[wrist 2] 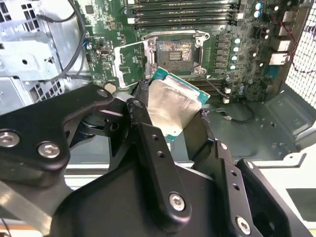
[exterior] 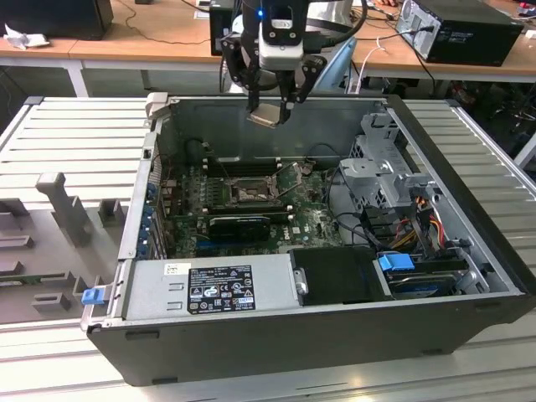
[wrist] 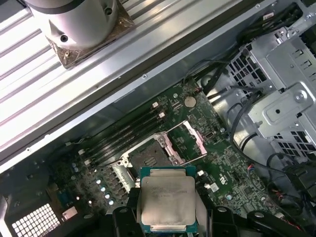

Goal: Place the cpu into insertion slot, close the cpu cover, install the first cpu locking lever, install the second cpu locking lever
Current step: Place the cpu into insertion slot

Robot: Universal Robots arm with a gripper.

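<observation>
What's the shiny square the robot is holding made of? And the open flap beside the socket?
The cpu looks topped with brushed silvery metal that reflects light softly, on a green rim, probably circuit board. The cpu cover looks like thin pale sheet metal, flat with a matte shine.

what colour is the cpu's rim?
The cpu has a teal-green rim around its silvery-grey face; clearest in the first wrist view.
</observation>
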